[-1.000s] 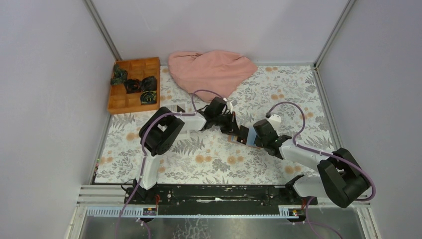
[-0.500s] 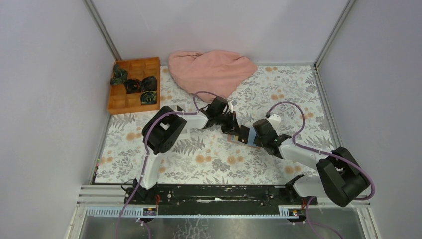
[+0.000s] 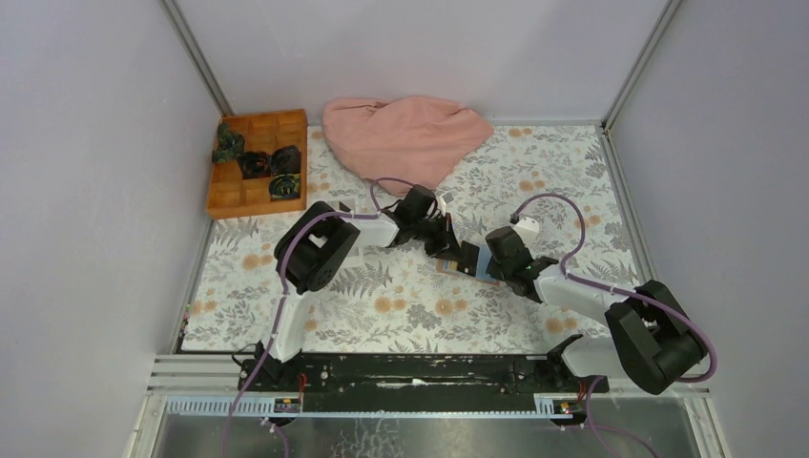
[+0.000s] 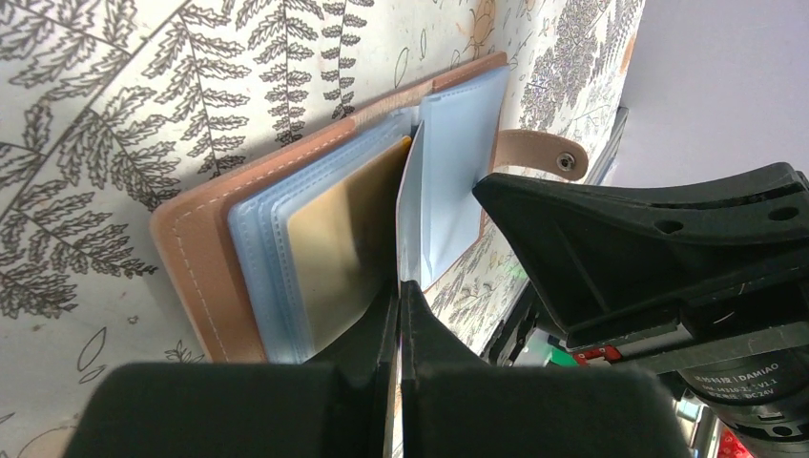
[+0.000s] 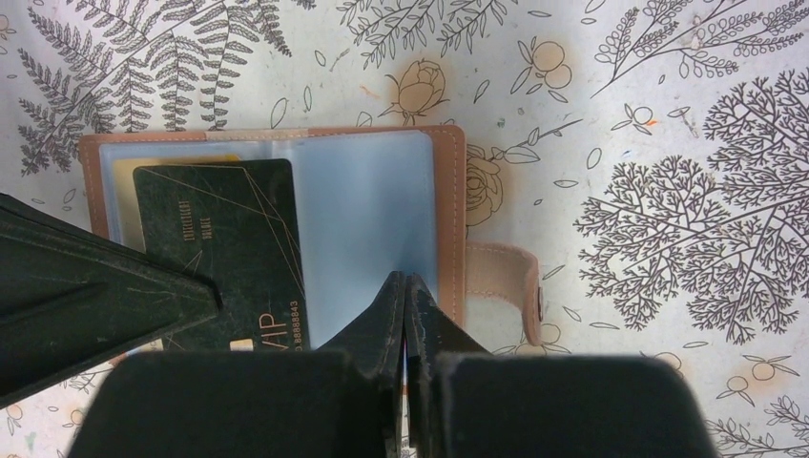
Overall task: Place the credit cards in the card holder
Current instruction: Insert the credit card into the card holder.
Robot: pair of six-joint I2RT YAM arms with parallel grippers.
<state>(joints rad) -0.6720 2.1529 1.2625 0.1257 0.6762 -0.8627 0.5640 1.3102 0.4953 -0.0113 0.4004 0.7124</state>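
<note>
card holder [image 5: 453,219]: open flat on floral table [image 5: 668,143], mid-scene, between both grippers.
left gripper [image 4: 399,305]: fingers pressed together, seemingly pinching dark card [image 5: 219,239] edge-on over the holder.
right gripper [image 5: 407,296]: pressed together on near edge of clear sleeve [image 5: 363,219].
gold card [image 4: 334,248]: tucked in a sleeve beneath dark card.

The table [image 3: 401,305], spread with a fern-and-flower print, carried an orange wooden box [image 3: 238,197] at its far left corner and a rumpled pink cloth [image 3: 405,136] beside it. Near the centre, a brown card holder [image 5: 450,219] seemed to lie open.
</note>
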